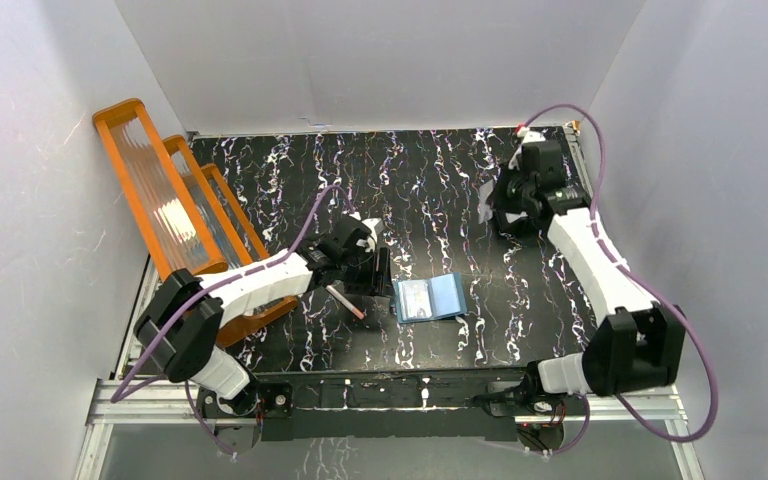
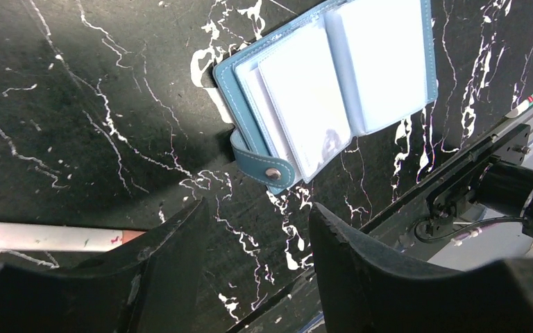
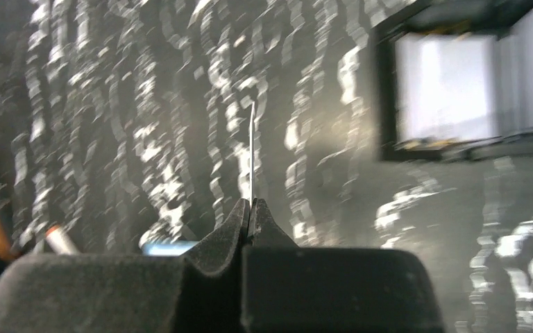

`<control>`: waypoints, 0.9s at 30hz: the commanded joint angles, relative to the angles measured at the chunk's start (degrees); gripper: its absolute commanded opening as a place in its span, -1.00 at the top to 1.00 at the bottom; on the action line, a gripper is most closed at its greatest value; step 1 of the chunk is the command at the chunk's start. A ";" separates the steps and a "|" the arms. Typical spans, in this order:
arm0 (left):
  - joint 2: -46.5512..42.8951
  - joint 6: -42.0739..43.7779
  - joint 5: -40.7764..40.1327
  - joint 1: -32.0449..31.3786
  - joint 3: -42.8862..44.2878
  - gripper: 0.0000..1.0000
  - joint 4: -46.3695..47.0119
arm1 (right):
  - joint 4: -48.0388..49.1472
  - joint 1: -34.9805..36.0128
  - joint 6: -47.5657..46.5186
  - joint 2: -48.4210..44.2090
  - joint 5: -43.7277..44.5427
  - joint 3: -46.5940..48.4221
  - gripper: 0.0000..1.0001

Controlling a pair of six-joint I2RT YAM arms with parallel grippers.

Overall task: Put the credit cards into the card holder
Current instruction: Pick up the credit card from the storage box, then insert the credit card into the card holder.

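Observation:
The teal card holder (image 1: 432, 297) lies open on the black marbled table, and a pale card (image 2: 305, 111) shows in one of its clear pockets. In the left wrist view the card holder (image 2: 250, 83) lies just beyond my left gripper (image 2: 258, 208), its snap tab nearest the fingertips. That gripper (image 1: 372, 268) is open and holds nothing. My right gripper (image 3: 251, 202) is shut on a thin credit card (image 3: 251, 152), seen edge-on and standing up from the fingertips. It hovers at the back right of the table (image 1: 500, 205).
An orange ribbed rack (image 1: 175, 215) stands along the left side. A pink-brown stick (image 1: 345, 302) lies left of the card holder. In the blurred right wrist view a black tray (image 3: 388, 149) holds pale cards (image 3: 447, 87). The table's front rail (image 2: 458, 173) runs close by.

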 commanded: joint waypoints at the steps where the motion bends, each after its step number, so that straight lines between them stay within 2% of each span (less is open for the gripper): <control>1: 2.09 -0.46 3.43 0.17 1.62 -0.08 2.47 | 9.37 1.94 11.35 -6.02 -16.49 -10.28 1.00; 3: 3.27 -0.46 3.52 0.21 1.85 -0.09 3.10 | 15.47 3.04 15.42 -8.99 -22.43 -16.37 1.00; 7: 5.08 -0.54 4.05 0.20 1.83 -0.12 4.94 | 25.52 6.54 21.39 -12.31 -27.41 -25.92 1.00; 14: 9.17 -0.68 3.35 0.22 2.50 -0.08 5.66 | 32.29 9.69 21.41 -11.91 -30.59 -35.55 1.00; 16: 10.03 -0.32 2.24 0.18 2.70 0.08 4.91 | 32.23 9.77 19.74 -12.02 -30.10 -36.85 1.00; 19: 10.72 0.34 -0.26 0.19 2.81 0.58 2.82 | 31.64 9.81 17.63 -12.16 -28.64 -38.84 1.00; 21: 10.74 0.49 -1.95 0.20 2.67 0.78 1.74 | 33.02 9.79 17.50 -11.65 -28.87 -40.87 1.00; 25: 10.53 0.93 -3.84 0.20 2.50 1.00 0.17 | 36.10 9.83 17.26 -9.48 -30.63 -43.55 1.00; 27: 10.26 0.95 -4.74 0.18 2.32 1.00 -0.63 | 37.61 9.84 17.29 -9.09 -30.77 -44.57 1.00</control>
